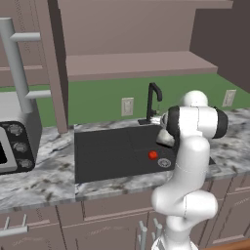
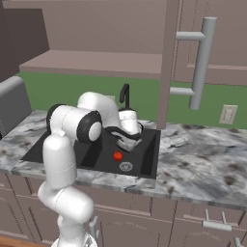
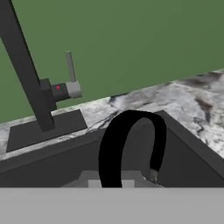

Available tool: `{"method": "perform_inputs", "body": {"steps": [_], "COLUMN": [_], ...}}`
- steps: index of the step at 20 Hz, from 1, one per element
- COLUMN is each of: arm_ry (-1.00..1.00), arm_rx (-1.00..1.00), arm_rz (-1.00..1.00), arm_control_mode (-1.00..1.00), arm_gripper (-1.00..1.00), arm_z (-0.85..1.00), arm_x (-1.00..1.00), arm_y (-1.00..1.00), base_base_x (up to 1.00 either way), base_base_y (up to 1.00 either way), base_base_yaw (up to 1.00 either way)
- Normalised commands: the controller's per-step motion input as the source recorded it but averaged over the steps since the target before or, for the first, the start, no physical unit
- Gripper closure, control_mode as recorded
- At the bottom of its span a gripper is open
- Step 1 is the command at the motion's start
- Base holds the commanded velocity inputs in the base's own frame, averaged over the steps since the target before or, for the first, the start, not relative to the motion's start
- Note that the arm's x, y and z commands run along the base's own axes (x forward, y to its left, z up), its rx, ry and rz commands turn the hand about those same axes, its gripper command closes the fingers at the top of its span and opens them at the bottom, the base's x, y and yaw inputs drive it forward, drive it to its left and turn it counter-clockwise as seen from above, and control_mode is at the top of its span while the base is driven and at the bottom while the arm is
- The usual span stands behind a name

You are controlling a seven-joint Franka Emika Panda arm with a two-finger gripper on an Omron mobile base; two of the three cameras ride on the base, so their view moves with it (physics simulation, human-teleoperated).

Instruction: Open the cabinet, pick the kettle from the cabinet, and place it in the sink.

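Note:
The kettle (image 2: 128, 142), silvery-white with a thin black arched handle (image 3: 131, 144), hangs low over the far right part of the dark sink (image 2: 144, 150). My gripper (image 2: 126, 131) is shut on that handle from the front. In the left base view my white arm covers the hand, and a bit of the kettle (image 1: 164, 138) shows beside it over the sink (image 1: 107, 151). The hand view looks past the handle onto the sink wall (image 3: 192, 162). The cabinet stands open, with its shelf (image 1: 136, 63) bare and its door (image 2: 169, 62) swung out.
A small red ball (image 1: 153, 155) lies in the basin near the round drain (image 1: 164, 163). The black faucet (image 3: 30, 78) rises behind the sink. The open door's bar handle (image 2: 203, 62) juts over the right counter. An appliance with knobs (image 1: 17, 146) stands at the left.

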Motion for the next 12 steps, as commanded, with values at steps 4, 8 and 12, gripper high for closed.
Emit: {"method": "perform_inputs", "body": {"steps": [4, 8, 12], "arm_ry": [-0.20, -0.21, -0.15], "arm_rx": [0.00, 0.00, 0.00], "arm_rz": [0.00, 0.00, 0.00], "arm_control_mode": [-1.00, -1.00, -1.00], "arm_gripper": [1.00, 1.00, 1.00], "arm_z": [-0.45, -0.47, -0.48], "arm_x": [-0.27, -0.28, -0.23], "arm_y": [-0.01, -0.02, -0.07], "base_base_x": [0.00, 0.00, 0.00], "base_base_y": [0.00, 0.00, 0.00], "base_base_yaw": [0.00, 0.00, 0.00]}}
